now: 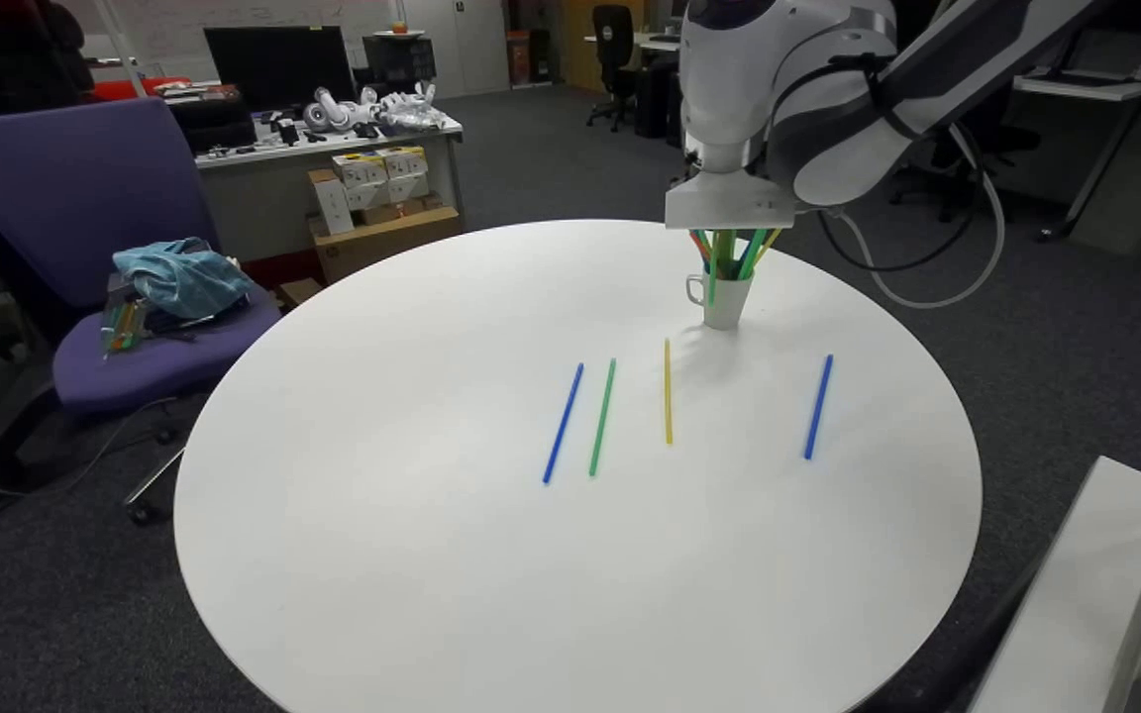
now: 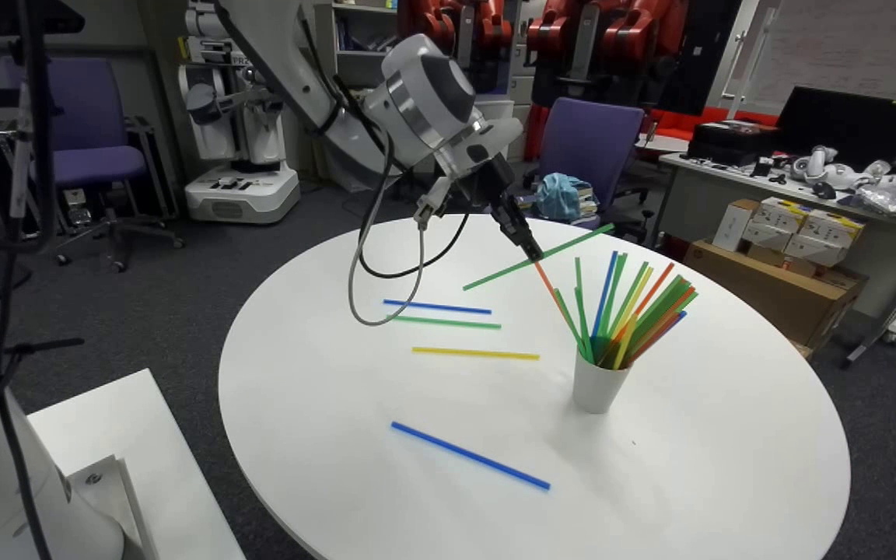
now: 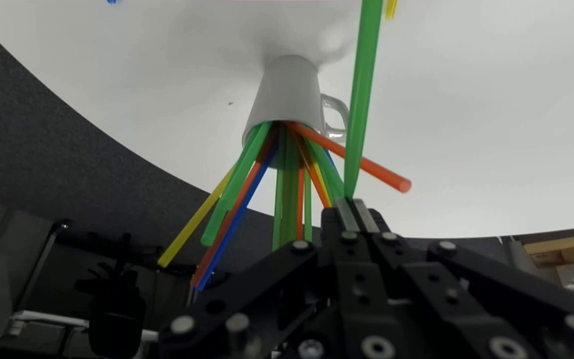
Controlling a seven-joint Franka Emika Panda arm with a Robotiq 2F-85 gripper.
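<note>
Near the white mug (image 3: 289,92), a green straw (image 3: 364,89) was pinched by the gripper (image 3: 351,201); coloured straws (image 3: 289,192) were bunched in the mug, a yellow straw (image 2: 475,353) laid near it.

Blue cloth (image 1: 181,279) on purple chair (image 1: 80,193)

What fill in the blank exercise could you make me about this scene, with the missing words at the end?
The gripper pinches a ____ straw.
The number of blue straws lying on the table is ____.
The only loose straw there that is neither blue nor green is ____.
The mug is colored ____.

Missing words: green; two; yellow; white.
</note>
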